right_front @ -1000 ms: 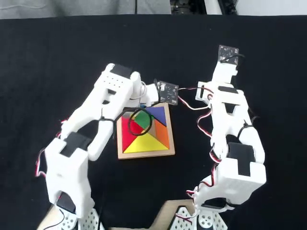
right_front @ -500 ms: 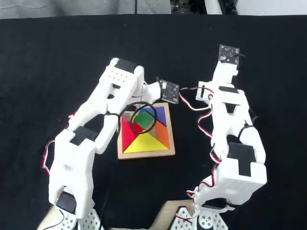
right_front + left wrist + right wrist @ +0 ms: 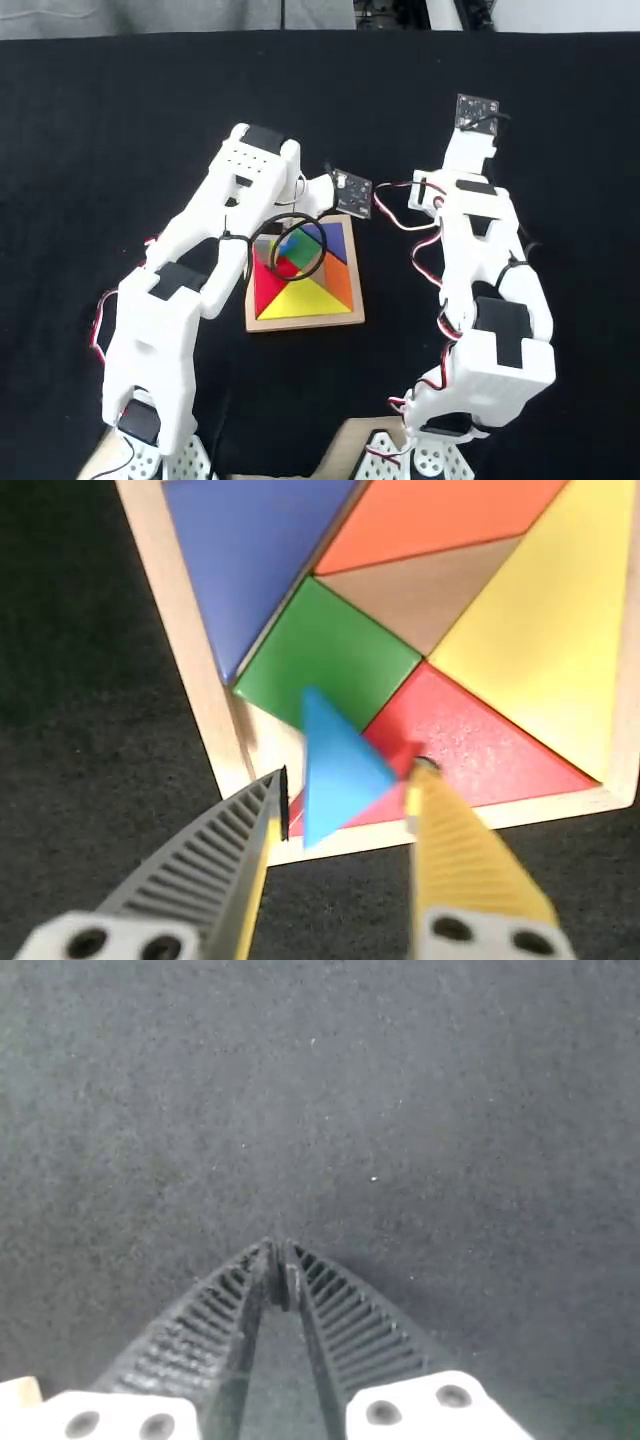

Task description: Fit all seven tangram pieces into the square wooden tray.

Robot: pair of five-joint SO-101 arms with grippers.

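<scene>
Fingers [image 3: 450, 850] of left arm open around blue triangle [image 3: 338, 770] above tray [image 3: 185, 640]; right fingers [image 3: 225, 1330] closed.

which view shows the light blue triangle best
The left wrist view: the light blue triangle sits large in the left gripper, above the wooden tray. The high view gives a small blue patch behind a cable loop. The right wrist view faces black cloth.

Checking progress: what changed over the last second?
The left gripper, opening around the blue triangle, moved back over the tray, so the triangle now hides part of the green square in the high view. The right gripper and tray stayed put.
</scene>
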